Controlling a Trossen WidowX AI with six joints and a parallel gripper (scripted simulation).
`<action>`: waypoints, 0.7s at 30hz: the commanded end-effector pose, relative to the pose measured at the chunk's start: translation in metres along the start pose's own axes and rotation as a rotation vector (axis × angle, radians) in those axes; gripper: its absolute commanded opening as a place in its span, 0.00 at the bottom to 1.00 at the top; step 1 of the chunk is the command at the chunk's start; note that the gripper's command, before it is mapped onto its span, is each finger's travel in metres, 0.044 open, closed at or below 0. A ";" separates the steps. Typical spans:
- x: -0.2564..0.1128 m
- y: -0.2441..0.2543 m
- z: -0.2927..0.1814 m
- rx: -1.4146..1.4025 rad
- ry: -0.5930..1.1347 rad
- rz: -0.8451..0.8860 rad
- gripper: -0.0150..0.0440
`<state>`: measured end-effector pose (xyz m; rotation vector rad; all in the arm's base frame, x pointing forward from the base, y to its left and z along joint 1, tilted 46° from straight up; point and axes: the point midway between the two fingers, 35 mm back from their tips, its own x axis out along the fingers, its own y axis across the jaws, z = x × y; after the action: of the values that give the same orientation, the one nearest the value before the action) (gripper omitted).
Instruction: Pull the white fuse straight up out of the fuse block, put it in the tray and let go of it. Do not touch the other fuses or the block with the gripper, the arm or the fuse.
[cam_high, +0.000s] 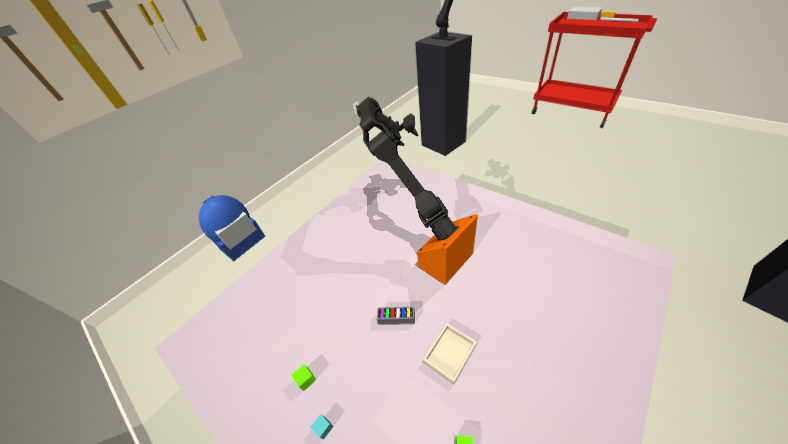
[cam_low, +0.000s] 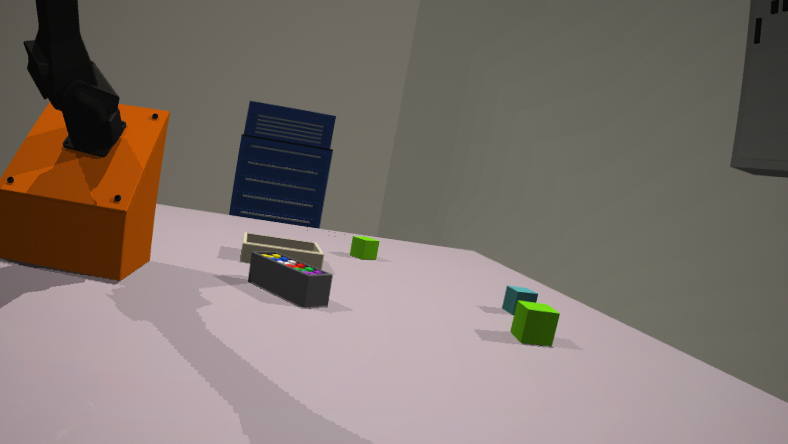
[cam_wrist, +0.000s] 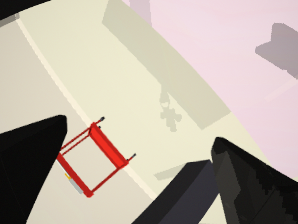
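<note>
The dark fuse block (cam_high: 395, 320) (cam_low: 286, 284) stands on the pink table top, with a row of coloured fuses in it. The white fuse (cam_high: 398, 312) sits in the row between a red and a blue fuse. The cream tray (cam_high: 438, 372) (cam_low: 246, 253) lies near the block, and no fuse shows in it. My gripper (cam_high: 409, 138) (cam_wrist: 140, 135) is open and empty, raised high on the far side of the arm's base, well away from block and tray. The wrist view shows neither block nor tray; the exterior view does not show the gripper.
The orange base (cam_high: 458, 256) (cam_low: 60, 231) carries the arm. A green cube (cam_high: 303, 377) (cam_low: 534, 324), a cyan cube (cam_high: 321, 426) (cam_low: 518, 299) and another green cube (cam_high: 464, 439) (cam_low: 364, 248) stand on the table. A dark pillar (cam_high: 443, 93) and red trolley (cam_high: 579, 96) (cam_wrist: 107, 146) stand beyond.
</note>
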<state>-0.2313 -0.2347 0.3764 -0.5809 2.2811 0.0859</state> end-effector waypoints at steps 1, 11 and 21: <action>0.000 -0.001 0.000 0.001 -0.001 -0.002 0.89; 0.012 -0.105 0.065 0.099 -0.108 -0.159 0.44; -0.013 -0.208 0.190 0.186 -0.280 -0.286 0.36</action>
<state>-0.0497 -0.3636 0.2937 -0.7351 1.9499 -0.1592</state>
